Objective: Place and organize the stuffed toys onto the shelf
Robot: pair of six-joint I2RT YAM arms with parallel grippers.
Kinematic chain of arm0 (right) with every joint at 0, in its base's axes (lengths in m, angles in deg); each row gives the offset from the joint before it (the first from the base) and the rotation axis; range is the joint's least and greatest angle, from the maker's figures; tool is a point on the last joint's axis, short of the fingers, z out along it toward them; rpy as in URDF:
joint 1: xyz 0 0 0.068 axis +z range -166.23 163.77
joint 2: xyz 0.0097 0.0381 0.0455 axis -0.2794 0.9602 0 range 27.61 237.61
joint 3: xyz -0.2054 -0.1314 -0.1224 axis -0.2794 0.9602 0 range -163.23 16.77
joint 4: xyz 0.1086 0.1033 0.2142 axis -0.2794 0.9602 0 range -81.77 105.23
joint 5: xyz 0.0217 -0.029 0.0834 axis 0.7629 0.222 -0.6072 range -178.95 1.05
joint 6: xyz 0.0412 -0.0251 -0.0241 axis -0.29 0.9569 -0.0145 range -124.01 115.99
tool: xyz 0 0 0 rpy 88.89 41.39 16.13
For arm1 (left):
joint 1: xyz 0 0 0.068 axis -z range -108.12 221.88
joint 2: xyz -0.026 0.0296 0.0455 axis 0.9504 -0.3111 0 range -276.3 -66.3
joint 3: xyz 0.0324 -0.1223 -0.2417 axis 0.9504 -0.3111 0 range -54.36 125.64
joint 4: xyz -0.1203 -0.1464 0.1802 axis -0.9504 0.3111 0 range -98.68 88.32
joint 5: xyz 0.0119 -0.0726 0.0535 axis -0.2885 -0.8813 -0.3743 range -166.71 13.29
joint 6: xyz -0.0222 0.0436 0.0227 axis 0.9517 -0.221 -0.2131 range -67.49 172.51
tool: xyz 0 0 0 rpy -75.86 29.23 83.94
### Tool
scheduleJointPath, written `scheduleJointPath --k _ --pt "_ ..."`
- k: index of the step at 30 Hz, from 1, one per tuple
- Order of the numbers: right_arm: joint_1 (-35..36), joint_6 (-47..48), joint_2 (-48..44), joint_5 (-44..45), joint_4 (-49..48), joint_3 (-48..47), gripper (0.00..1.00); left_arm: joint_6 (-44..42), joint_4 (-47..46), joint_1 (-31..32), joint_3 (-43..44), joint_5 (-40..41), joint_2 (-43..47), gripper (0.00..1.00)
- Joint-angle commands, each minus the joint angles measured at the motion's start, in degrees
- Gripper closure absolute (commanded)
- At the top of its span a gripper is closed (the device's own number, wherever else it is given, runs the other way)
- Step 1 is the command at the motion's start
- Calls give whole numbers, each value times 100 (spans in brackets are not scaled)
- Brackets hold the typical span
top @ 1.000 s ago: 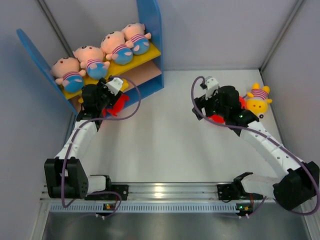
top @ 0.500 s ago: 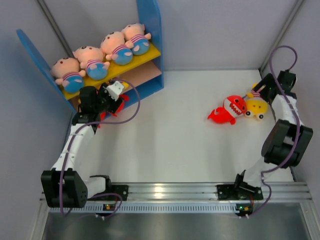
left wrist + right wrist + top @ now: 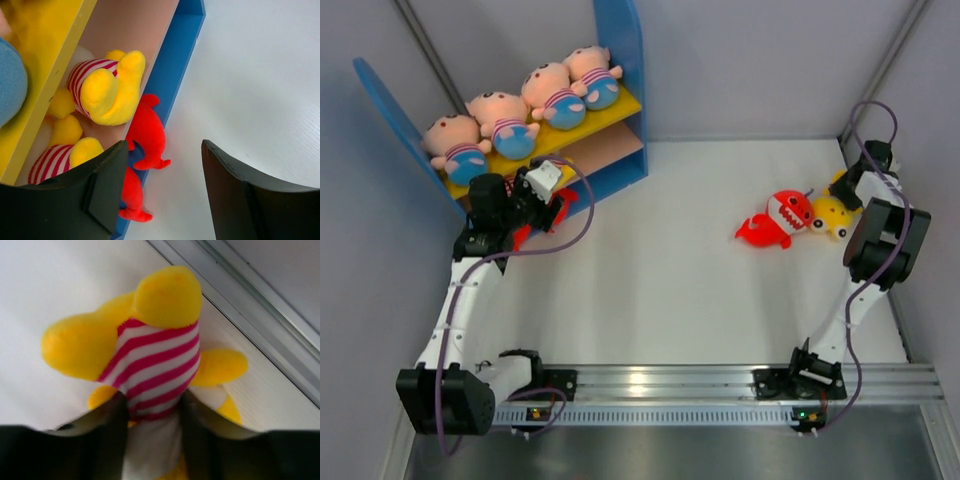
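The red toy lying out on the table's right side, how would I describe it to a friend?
On the white table, look at the right half, far from the blue shelf. Two plush toys lie side by side there; the red monster is the one nearer the middle. It is solid red with a white-toothed mouth, while the yellow toy beside it wears stripes.

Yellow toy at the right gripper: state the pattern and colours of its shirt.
Pink-red and white stripes on the yellow toy, clearest in the right wrist view.
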Motion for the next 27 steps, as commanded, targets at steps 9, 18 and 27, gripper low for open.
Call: scheduleJointPath --k 9,18,27 --pt "69 956 -1401 150 -528 845 100 328 377 129 407 -583 161 36" --pt "1587 3925 -3320 240 -776 398 100 274 501 261 328 -1084 468 35" --pt "5278 6695 -3454 -1904 516 265 100 -147 1010 270 74 -1286 1338 32"
